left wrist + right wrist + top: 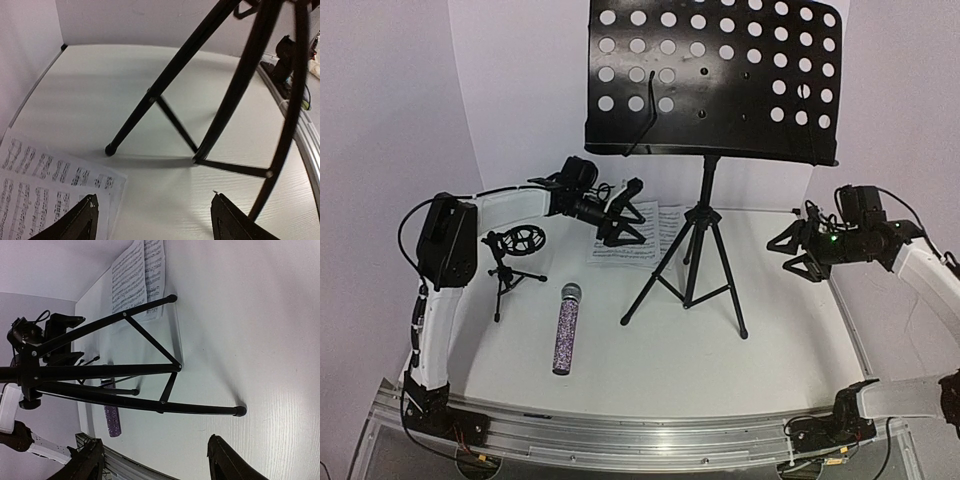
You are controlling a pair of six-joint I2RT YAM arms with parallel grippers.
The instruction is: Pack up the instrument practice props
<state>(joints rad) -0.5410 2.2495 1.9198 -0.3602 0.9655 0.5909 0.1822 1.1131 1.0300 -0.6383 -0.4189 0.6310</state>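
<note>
music stand (710, 75) upright mid-table in the top view, perforated desk up high, by far the biggest prop, on its tripod legs (665, 280). sheet music (638, 240) lies flat on the table (660, 370), just left of the tripod legs, toward the back. microphone (566, 328) lies on its side front-left, mesh head pointing away from the arm bases. mic stand (510, 262) stands near it, further left and back. left gripper (623, 214) hovers over the sheet music, jaws spread, nothing in them. right gripper (790, 255) sits right of the tripod legs, apart from them, also spread and empty. left wrist view: fingers (75, 225) wide apart, a corner of the sheet music under one of them, can't tell if it touches. right wrist view: fingers (230, 462) wide, facing the tripod legs side-on, sheet music and microphone beyond. handling, my read: sheet music is light, floppy and flat on a smooth top, so hard to pinch from above; better to lift a corner or slide it to an edge. microphone looks rigid and the glitter barrel should grip well; take it across mid-body. music stand is likely top-heavy; hold the centre pole low, just above the leg hub, or it tips. mic stand looks light; grab the stem.
</note>
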